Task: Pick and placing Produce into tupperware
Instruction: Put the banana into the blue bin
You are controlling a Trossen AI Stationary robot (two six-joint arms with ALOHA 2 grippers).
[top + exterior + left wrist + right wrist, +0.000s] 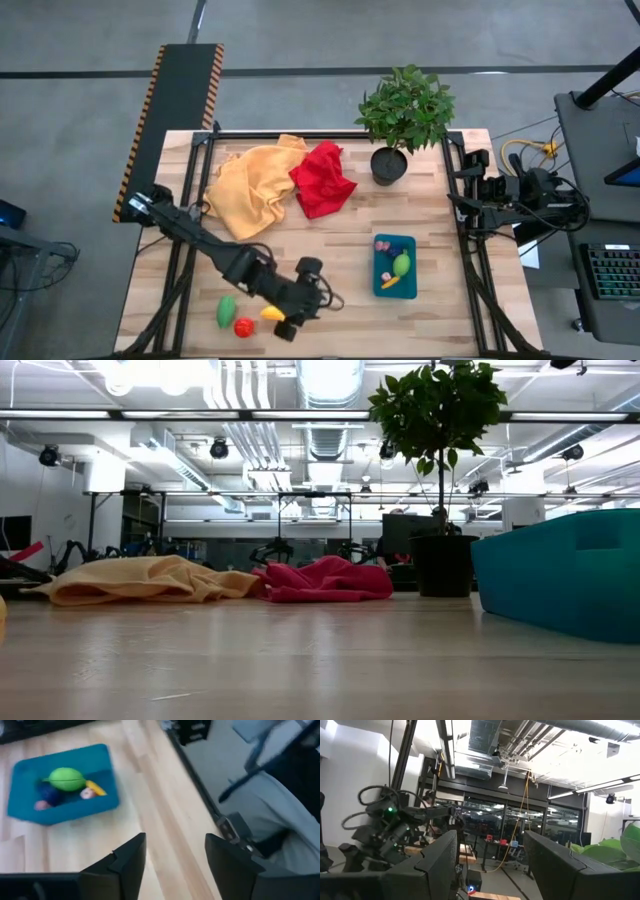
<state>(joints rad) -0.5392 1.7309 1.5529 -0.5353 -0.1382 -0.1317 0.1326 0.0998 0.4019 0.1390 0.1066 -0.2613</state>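
Note:
The teal-blue tupperware [378, 270] sits on the table's right half. It holds a green piece [401, 264], small pink bits [381, 244] and an orange-yellow piece [390, 283]. The left wrist view shows the tupperware [70, 810] with the green piece [66, 778] inside. Near the table's near edge lie a green piece [227, 310], a red tomato [243, 326] and a yellow banana [272, 313]. My left gripper [328, 300] [175, 845] is open and empty, just right of the banana, pointing toward the tupperware. My right gripper [490, 840] is open, parked at the table's right side.
An orange-yellow cloth [252, 188] and a red cloth [322, 178] lie bunched at the far side, with a potted plant [392, 160] to their right. Bare wood lies between my left gripper and the tupperware. The right table edge [200, 795] runs just beyond the tupperware.

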